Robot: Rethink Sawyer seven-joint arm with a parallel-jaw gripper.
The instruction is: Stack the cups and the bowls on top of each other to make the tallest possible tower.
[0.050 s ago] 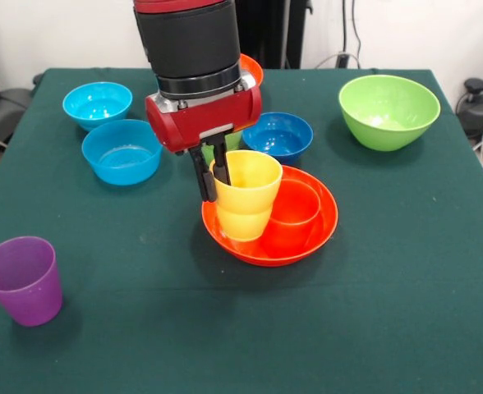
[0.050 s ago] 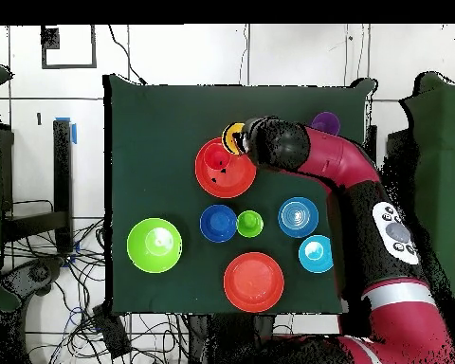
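My gripper [image 1: 215,184] is shut on the left rim of the yellow cup [image 1: 246,195], one finger inside and one outside. The cup stays upright over the left part of a large orange bowl [image 1: 307,242]; whether it rests on the bowl I cannot tell. An orange cup [image 1: 297,205] stands in the same bowl to the right. In the overhead view the gripper [image 2: 241,140] and yellow cup [image 2: 231,137] sit at the orange bowl's [image 2: 222,175] edge. The green cup [image 2: 249,224] stands by the dark blue bowl [image 2: 216,223].
Two light blue bowls [image 1: 98,103] [image 1: 122,152] sit at the left. The dark blue bowl [image 1: 281,135] is behind the orange one, and the lime green bowl [image 1: 388,111] is at the right. A purple cup [image 1: 24,279] stands front left. A second orange bowl [image 2: 253,282] lies near the base.
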